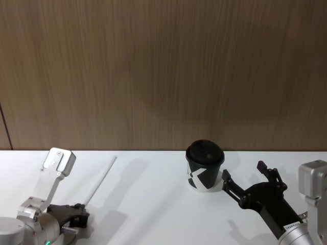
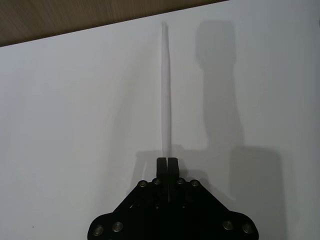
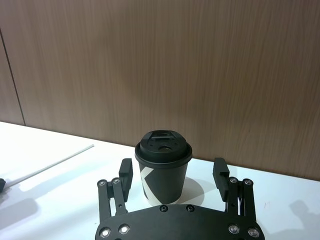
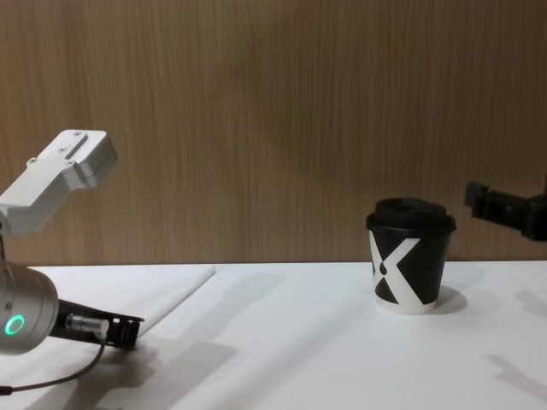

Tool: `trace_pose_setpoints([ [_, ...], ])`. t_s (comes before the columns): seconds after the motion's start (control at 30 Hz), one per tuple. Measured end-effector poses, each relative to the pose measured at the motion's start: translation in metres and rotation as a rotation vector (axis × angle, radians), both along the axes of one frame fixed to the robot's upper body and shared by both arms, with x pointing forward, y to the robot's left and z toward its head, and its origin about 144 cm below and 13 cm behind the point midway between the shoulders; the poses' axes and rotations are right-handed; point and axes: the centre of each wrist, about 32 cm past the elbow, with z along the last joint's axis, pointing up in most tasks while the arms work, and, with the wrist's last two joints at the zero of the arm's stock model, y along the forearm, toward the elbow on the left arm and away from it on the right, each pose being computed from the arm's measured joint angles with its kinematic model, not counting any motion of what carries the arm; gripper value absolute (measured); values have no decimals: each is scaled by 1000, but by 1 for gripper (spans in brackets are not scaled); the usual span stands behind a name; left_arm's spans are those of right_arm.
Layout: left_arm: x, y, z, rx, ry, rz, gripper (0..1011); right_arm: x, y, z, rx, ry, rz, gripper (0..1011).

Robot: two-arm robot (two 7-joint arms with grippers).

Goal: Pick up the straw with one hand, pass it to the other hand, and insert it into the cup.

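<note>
Straw (image 1: pixel 100 179) is pinched at its near end by the left gripper (image 2: pixel 167 161), fingers pressed together on it; the left wrist view shows this, and the head view shows the straw angling away over the bench (image 1: pixel 153 204). Right gripper (image 1: pixel 244 172) is spread just right of the cup (image 1: pixel 204 166); the chest view shows a gap between them.

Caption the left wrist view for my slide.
Left pincer shut on one end of the white straw, over the table.

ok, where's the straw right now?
The straw is on the left in the head view, well left of the cup, near end pinched in the left gripper; the right gripper sits open just right of the cup.
</note>
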Motion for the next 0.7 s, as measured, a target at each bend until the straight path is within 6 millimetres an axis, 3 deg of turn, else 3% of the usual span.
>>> trace_pose_setpoints([
  [0.7, -6, 8, 0, -12, -56, -48, 0, 0, 0, 0, 0, 0, 0, 1001],
])
